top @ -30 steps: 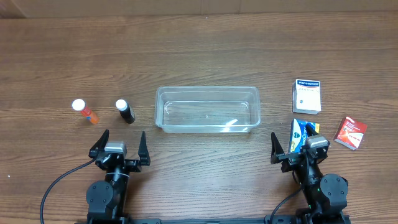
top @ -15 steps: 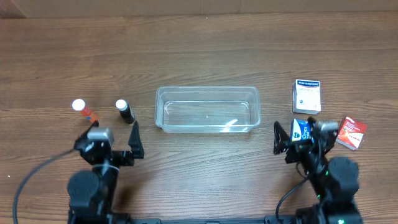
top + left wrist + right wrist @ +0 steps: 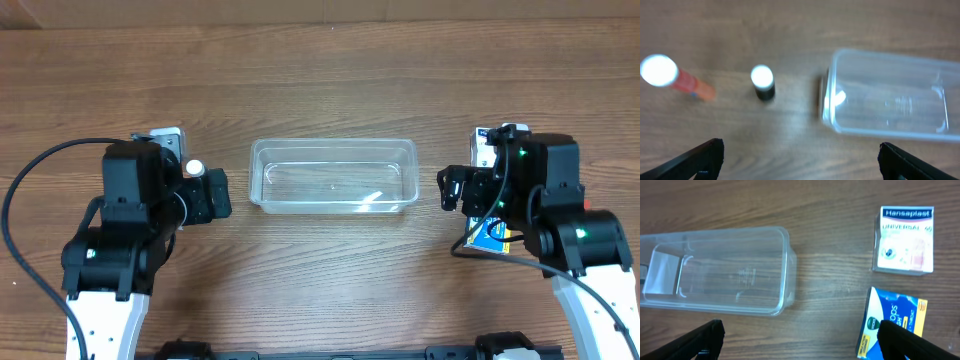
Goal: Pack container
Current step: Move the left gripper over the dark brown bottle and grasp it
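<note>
The clear plastic container [image 3: 333, 144] lies empty at the table's middle. It also shows in the left wrist view [image 3: 880, 54] and the right wrist view [image 3: 786, 270]. My left gripper [image 3: 207, 196] is open and empty, above the table just left of the container; its fingers [image 3: 800, 160] spread wide. My right gripper [image 3: 455, 190] is open and empty just right of the container, its fingers [image 3: 800, 340] wide apart. A black bottle with a white cap [image 3: 762, 83] and an orange bottle with a white cap [image 3: 670, 77] lie left of the container.
A white Hansaplast box [image 3: 905, 240] lies right of the container, and a blue box [image 3: 892, 322] lies nearer than it, partly under my right arm in the overhead view [image 3: 490, 232]. The black bottle's cap [image 3: 195, 168] shows beside my left arm.
Both arms have lifted from the table's front edge and moved forward. The left now hangs over the bottles, the right over the boxes. No object has moved.
</note>
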`<control>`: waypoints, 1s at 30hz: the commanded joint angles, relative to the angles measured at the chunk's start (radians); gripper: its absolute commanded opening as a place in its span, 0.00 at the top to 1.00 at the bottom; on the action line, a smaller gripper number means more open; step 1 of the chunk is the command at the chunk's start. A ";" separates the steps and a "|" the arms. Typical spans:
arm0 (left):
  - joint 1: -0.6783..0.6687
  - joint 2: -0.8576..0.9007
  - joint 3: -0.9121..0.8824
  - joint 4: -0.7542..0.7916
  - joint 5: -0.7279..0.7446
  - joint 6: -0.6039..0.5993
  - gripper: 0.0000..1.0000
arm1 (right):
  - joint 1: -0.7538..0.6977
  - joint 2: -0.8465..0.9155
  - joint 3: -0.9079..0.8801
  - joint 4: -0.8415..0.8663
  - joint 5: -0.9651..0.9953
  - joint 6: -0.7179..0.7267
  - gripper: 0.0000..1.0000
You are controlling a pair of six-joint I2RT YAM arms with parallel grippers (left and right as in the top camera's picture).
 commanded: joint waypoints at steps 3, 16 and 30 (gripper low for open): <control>0.010 0.030 0.062 -0.027 0.055 -0.080 0.00 | -0.002 0.005 0.039 -0.019 0.050 0.004 0.00; 0.089 0.466 0.327 -0.159 -0.016 -0.084 0.00 | -0.002 0.007 0.038 -0.037 0.063 0.004 0.00; 0.100 0.804 0.327 -0.067 -0.045 -0.092 0.07 | -0.002 0.010 0.038 -0.041 0.063 0.004 0.00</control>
